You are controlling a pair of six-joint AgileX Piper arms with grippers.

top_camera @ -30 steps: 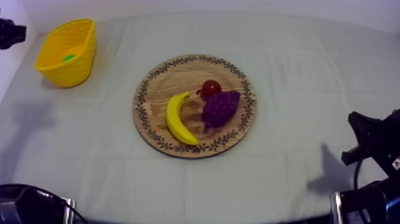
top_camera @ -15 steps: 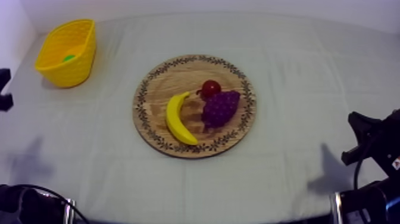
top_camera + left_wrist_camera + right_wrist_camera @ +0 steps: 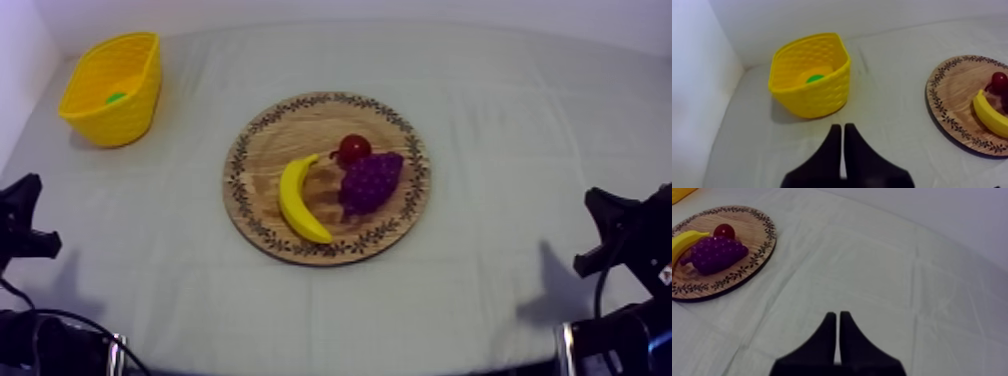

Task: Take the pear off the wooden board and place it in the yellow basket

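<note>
Your pear (image 3: pixel 815 78) lies inside the yellow basket (image 3: pixel 817 97), so the task looks done; left claw (image 3: pixel 842 128) and right claw (image 3: pixel 837 315) are pressed together, empty.

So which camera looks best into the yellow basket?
Left wrist view: it looks into the yellow basket from nearby, with a green object inside. The top view has it small at the far left, the green barely visible. The right wrist view catches a yellow sliver beyond the wooden board.
</note>
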